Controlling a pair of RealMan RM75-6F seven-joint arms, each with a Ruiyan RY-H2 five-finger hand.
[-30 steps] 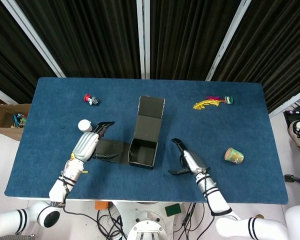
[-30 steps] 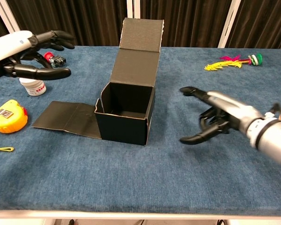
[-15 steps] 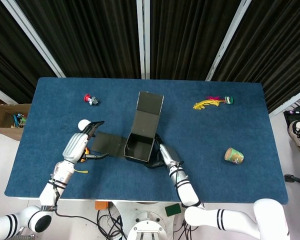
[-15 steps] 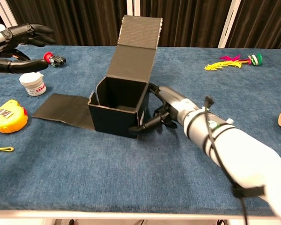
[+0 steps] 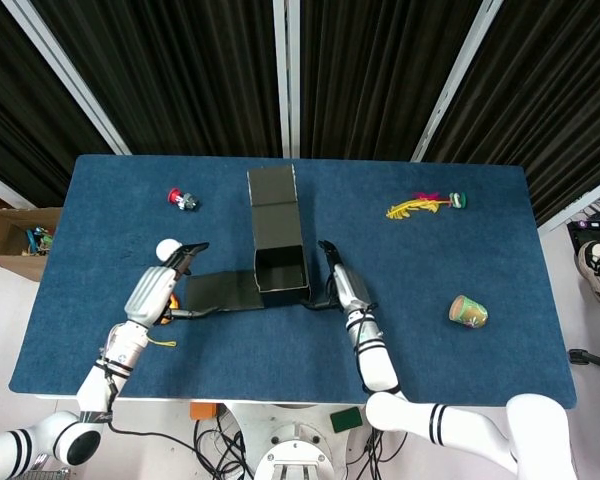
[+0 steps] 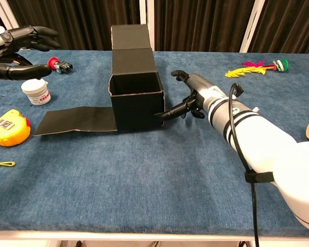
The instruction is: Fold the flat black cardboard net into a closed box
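The black cardboard box (image 5: 280,272) (image 6: 136,100) stands open-topped at the table's middle, its lid panel (image 6: 131,46) upright behind it. One flat panel (image 5: 220,290) (image 6: 77,119) lies unfolded on the cloth to its left. My right hand (image 5: 338,285) (image 6: 190,98) is beside the box's right wall with fingers spread, a fingertip (image 6: 159,115) touching the lower right corner. My left hand (image 5: 170,278) (image 6: 20,49) hovers with fingers apart and empty left of the flat panel, above a white jar.
A white jar (image 6: 35,91) and a yellow tape measure (image 6: 7,131) lie at the left. A red toy (image 5: 183,199) sits at the back left. At the back right is a feather toy (image 5: 425,206), and a cup (image 5: 468,312) lies at the right.
The box has slid and turned left, now square to the table edge, with my right hand following against its right side. The left hand has barely moved.
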